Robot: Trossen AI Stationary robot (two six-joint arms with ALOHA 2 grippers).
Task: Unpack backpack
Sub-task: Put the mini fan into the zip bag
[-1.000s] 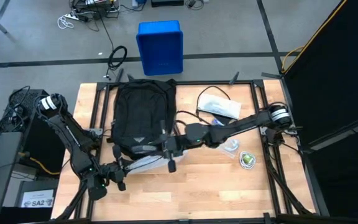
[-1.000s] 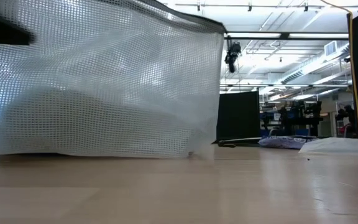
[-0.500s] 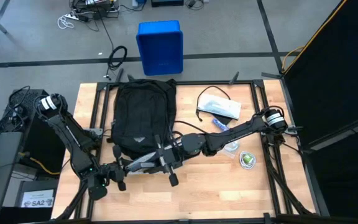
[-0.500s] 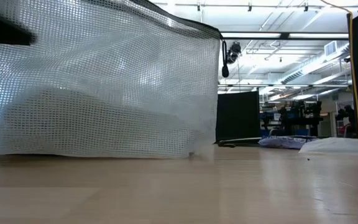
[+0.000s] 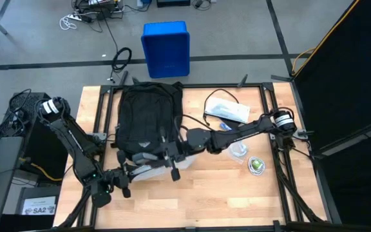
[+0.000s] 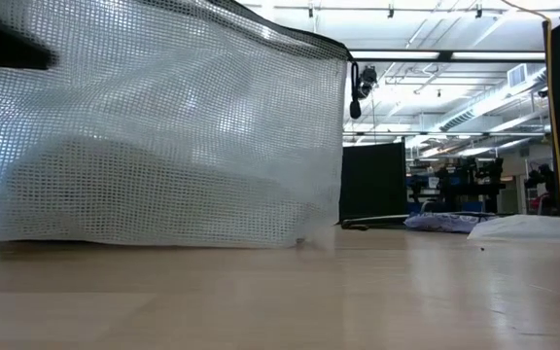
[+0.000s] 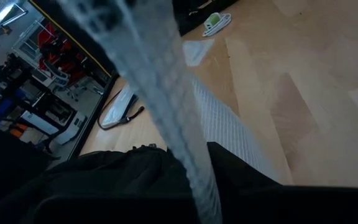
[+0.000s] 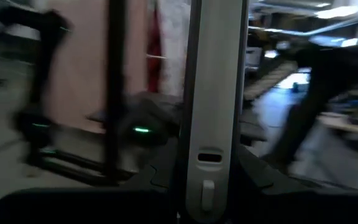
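1. Two arms are seen over the worktop [image 5: 224, 193].
2. The backpack [image 5: 145, 119] lies flat on the worktop's far left part, its rounded top toward the far edge.
3. A white mesh pouch [image 5: 148, 169] lies at the backpack's near end; in the low view it fills the left half of the picture [image 6: 154, 126].
4. The left gripper [image 5: 126, 175] is at the pouch's left end, fingers together on the mesh, which runs between them in the left wrist view [image 7: 160, 93].
5. The right gripper [image 5: 172, 158] is above the pouch's right end; its fingers are clamped on a light, flat upright object [image 8: 211, 112] which cannot be identified.
6. A white packet [image 5: 227, 111] and a small green item [image 5: 256, 165] lie on the right.
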